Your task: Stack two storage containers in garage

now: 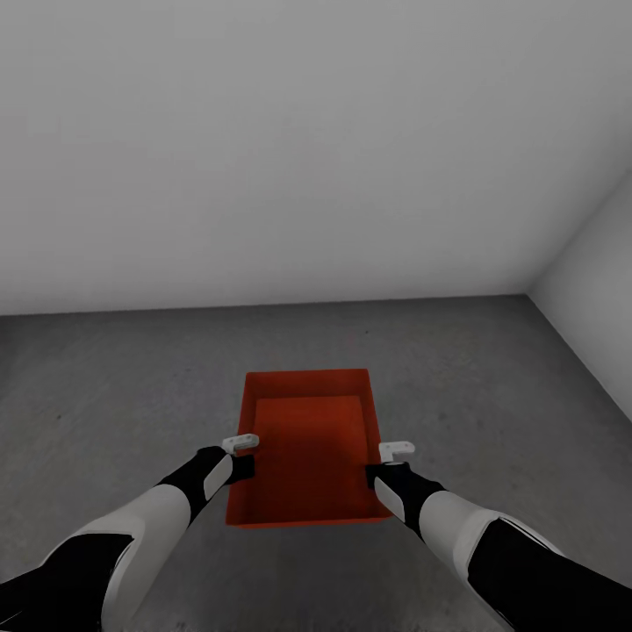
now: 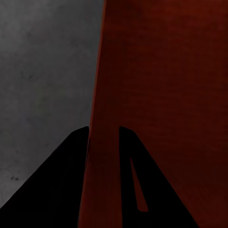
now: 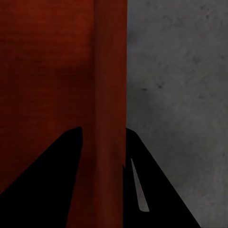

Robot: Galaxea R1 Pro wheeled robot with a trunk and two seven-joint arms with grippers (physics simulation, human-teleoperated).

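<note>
One orange-red open-top storage container (image 1: pixel 307 448) sits straight ahead of me over the dark grey concrete floor (image 1: pixel 114 386) of the garage. My left gripper (image 1: pixel 239 449) is shut on its left wall and my right gripper (image 1: pixel 393 460) on its right wall. In the left wrist view the left gripper (image 2: pixel 103 142) straddles the rim of the storage container (image 2: pixel 166 71), one dark finger on each side. The right wrist view shows the right gripper (image 3: pixel 102 142) clamped the same way on the storage container (image 3: pixel 42 71). I cannot tell whether it rests on the floor or hangs just above it.
A plain white wall (image 1: pixel 290 149) runs across the back, and another white wall (image 1: pixel 597 290) closes the right side, forming a corner. Bare concrete floor (image 3: pixel 180 95) spreads to the left, right and beyond the container.
</note>
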